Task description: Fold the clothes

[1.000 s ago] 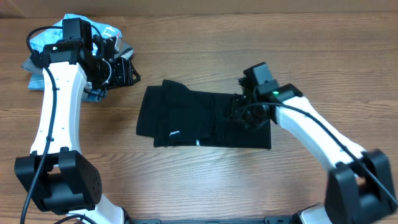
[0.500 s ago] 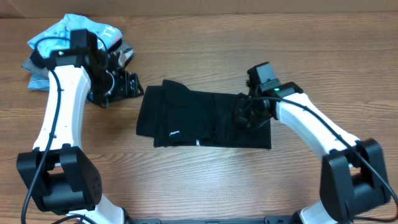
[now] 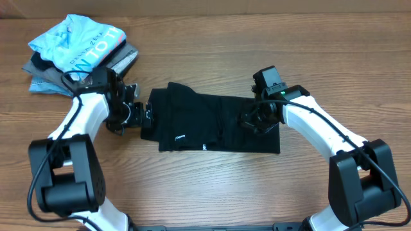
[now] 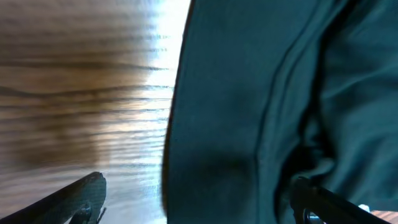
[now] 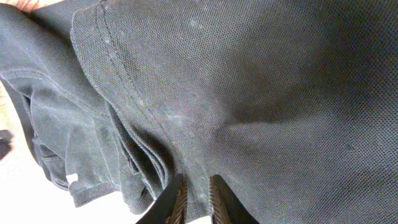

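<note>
Overhead view: one black short-sleeved T-shirt (image 3: pixel 205 125), folded into a rough rectangle with small white lettering near its lower edge, lies at the middle of the brown wooden table (image 3: pixel 212 192). Two white arms reach it, one at each end. The left gripper (image 3: pixel 140 115) sits at the shirt's left edge; the left wrist view shows its two fingers (image 4: pixel 84 196) spread wide, one over bare wood, the other over cloth. The right gripper (image 3: pixel 253 120) rests on the shirt's right part, and the right wrist view shows its two fingertips nearly together, with no fabric pinched between them. One pile lies in the frame's upper left: a light blue shirt with white lettering (image 3: pixel 77 45) atop grey and denim folded garments (image 3: pixel 40 76).
</note>
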`<move>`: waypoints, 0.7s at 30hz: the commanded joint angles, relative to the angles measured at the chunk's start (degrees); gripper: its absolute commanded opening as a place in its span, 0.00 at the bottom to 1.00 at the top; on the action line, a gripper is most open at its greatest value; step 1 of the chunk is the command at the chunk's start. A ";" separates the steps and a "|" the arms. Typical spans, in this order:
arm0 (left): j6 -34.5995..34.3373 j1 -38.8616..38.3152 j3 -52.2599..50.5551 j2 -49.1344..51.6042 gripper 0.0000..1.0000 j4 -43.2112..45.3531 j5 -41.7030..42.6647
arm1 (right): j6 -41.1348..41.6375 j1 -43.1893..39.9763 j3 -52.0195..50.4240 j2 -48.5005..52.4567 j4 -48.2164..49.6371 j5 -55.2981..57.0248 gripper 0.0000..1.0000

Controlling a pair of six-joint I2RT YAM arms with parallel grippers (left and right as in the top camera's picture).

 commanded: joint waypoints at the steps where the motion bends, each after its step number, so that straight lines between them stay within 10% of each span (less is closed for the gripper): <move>1: 2.51 -0.55 -1.20 4.55 0.96 1.38 4.85 | 0.02 -0.02 -0.15 -0.33 0.02 -0.46 0.16; 13: 2.97 -8.55 -1.20 16.17 0.88 8.66 14.78 | 0.02 -0.02 -0.15 -0.33 -1.27 -0.44 0.16; 21: -0.07 -9.70 -1.18 16.17 0.50 9.14 10.23 | 0.02 -0.02 -0.15 -0.33 -1.64 -0.44 0.16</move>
